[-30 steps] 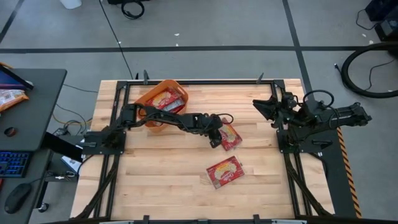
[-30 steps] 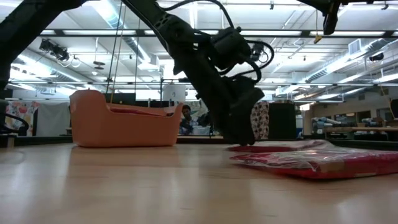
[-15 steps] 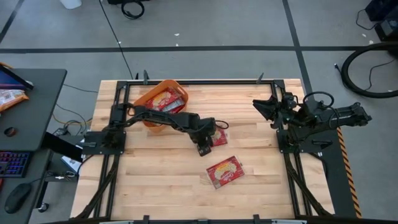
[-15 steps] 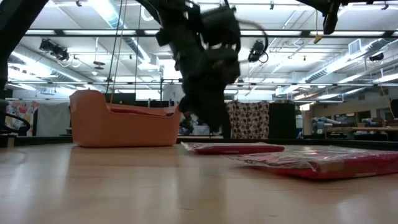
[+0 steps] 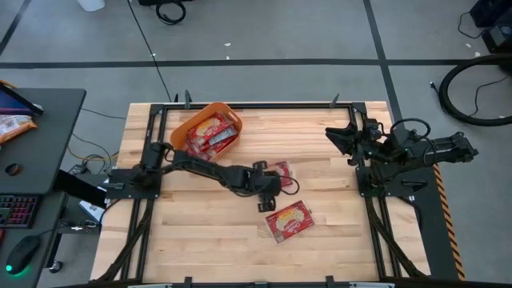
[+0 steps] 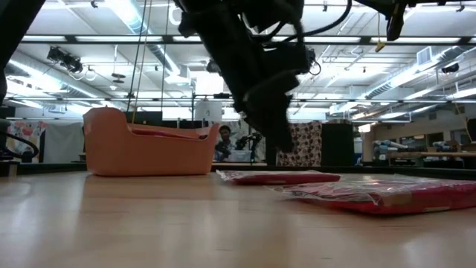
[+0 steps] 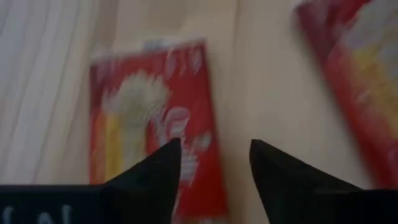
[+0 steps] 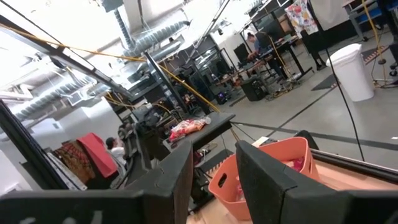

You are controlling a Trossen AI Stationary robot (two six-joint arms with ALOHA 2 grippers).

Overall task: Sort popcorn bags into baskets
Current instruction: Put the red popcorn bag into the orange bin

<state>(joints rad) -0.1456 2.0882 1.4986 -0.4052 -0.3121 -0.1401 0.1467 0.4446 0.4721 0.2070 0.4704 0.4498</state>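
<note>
My left gripper (image 5: pixel 268 196) hovers open above the table's middle, clear of the wood in the low view (image 6: pixel 277 141). One red popcorn bag (image 5: pixel 280 172) lies flat just beyond it toward the far edge, and a second bag (image 5: pixel 290 220) lies flat nearer the near edge. In the left wrist view the open fingers (image 7: pixel 214 146) stand over a red bag (image 7: pixel 149 124) without touching it; another bag (image 7: pixel 360 93) lies beside it. The orange basket (image 5: pixel 206 134) sits at the far left with several bags inside. My right gripper (image 5: pixel 340 136) waits raised at the right, open (image 8: pixel 213 168).
The basket (image 6: pixel 149 145) stands on the table to the left of the bags (image 6: pixel 279 177) in the low view. Bare wood lies along the near side and on the right. A black frame borders the table, and a desk stands beyond its left edge.
My left gripper was down on the far bag, then rose off the table and drew back toward the left and near edges. That bag slid along the table toward the left and now lies flat and free. The nearer bag has stayed put.
</note>
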